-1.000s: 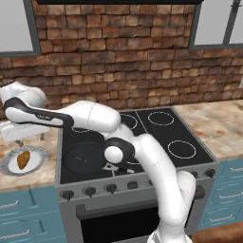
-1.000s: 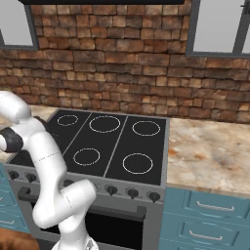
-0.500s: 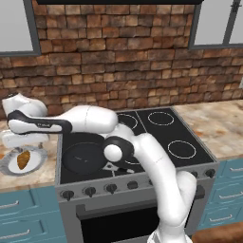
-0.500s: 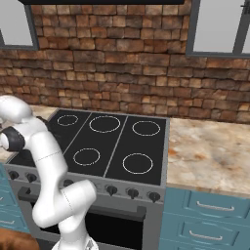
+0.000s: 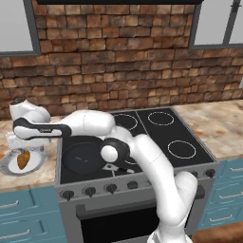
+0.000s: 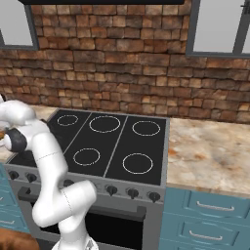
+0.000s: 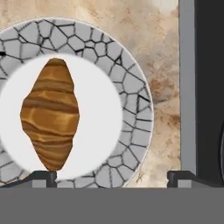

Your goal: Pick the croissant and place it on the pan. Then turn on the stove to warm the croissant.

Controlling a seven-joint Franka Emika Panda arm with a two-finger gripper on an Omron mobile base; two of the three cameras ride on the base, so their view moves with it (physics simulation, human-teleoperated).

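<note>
The golden-brown croissant point(image 5: 23, 160) point(image 7: 50, 114) lies on a round white plate with a grey cracked-pattern rim point(image 5: 10, 167) point(image 7: 131, 87), on the counter left of the stove point(image 5: 142, 137) point(image 6: 112, 141). The black pan point(image 5: 83, 154) sits on the front-left burner, empty. My gripper point(image 5: 26, 147) point(image 7: 111, 178) hangs just above the plate and is open with its fingers wide apart. In the hand view the croissant is off to the left, its near end right above the left fingertip point(image 7: 43, 177), and bare plate and counter lie between the tips.
The stove's grey steel edge point(image 7: 187, 87) runs close beside the plate. A row of dark knobs point(image 6: 132, 193) lines the stove front. Marble counter point(image 6: 210, 151) extends to the right of the stove, with a brick wall behind.
The hand has come down and slightly right, from well above the counter to just over the plate. The croissant and pan have not moved.
</note>
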